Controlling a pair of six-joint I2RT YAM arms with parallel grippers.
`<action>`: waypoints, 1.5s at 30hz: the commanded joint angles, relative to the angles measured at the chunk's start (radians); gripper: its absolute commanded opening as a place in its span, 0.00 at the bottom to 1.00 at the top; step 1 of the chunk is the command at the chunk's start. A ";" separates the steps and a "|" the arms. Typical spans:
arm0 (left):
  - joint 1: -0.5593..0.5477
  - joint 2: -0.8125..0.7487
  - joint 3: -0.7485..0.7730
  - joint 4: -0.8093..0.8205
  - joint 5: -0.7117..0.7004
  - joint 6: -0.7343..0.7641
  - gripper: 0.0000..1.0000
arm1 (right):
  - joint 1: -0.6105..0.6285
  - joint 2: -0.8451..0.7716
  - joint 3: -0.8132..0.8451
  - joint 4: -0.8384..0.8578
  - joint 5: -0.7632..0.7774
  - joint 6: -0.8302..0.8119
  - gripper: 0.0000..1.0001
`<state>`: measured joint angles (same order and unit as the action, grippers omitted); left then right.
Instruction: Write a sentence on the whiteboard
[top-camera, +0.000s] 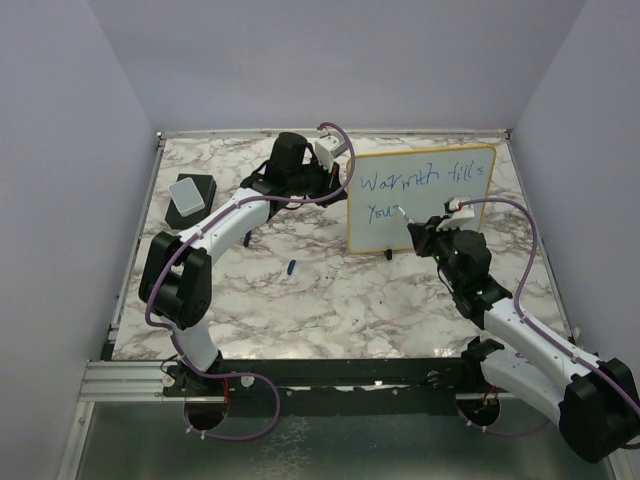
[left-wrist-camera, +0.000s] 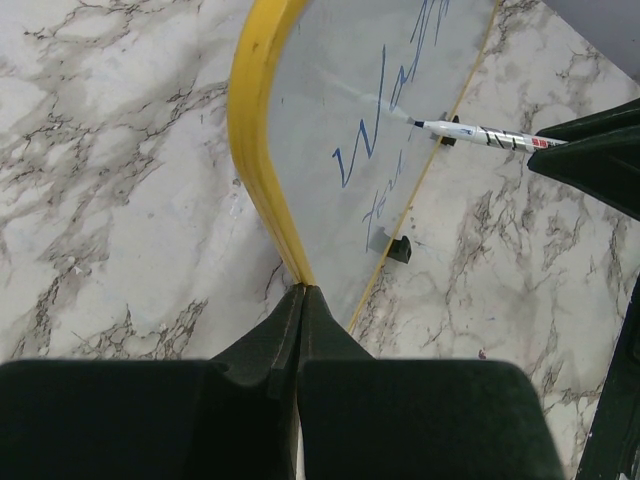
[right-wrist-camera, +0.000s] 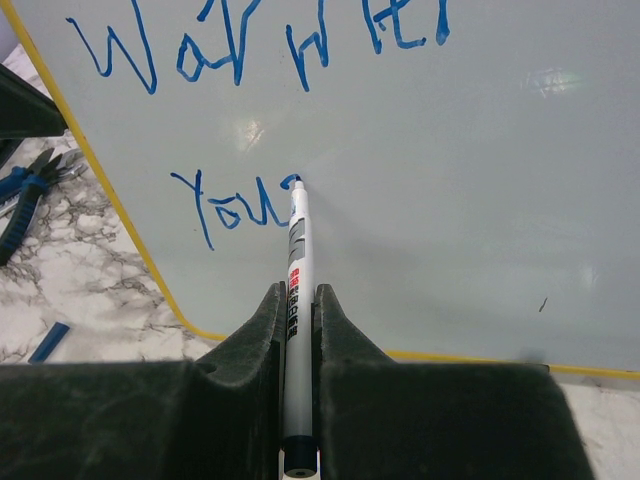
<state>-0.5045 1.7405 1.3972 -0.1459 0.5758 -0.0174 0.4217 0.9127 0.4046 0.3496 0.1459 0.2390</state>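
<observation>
Right fingers (right-wrist-camera: 340, 345) clamp marker (right-wrist-camera: 297, 250), tip on board (right-wrist-camera: 470, 200) by counter's (top-camera: 330, 300) far edge, sentence (right-wrist-camera: 230, 215) at "You"; left fingers (left-wrist-camera: 335, 340) pinch frame (left-wrist-camera: 250, 150). Next, likely: steady r stroke, then "day".

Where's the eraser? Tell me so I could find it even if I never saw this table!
Start at the whiteboard standing at the back of the marble table. Go left to the table's left edge, and the eraser lies flat there. It is a black block with a pale grey top, far bigger than the tiny blue piece lying mid-table.
</observation>
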 joint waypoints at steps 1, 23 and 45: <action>-0.005 -0.022 0.017 -0.006 0.013 0.008 0.00 | -0.005 0.012 -0.021 -0.032 0.022 0.012 0.01; -0.005 -0.021 0.018 -0.006 0.015 0.008 0.00 | -0.005 -0.003 -0.035 -0.029 0.027 0.025 0.01; -0.005 -0.022 0.017 -0.006 0.014 0.010 0.00 | -0.004 0.000 0.014 0.007 0.077 0.006 0.01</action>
<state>-0.5045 1.7405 1.3972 -0.1524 0.5755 -0.0174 0.4217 0.9180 0.3904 0.3466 0.1535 0.2607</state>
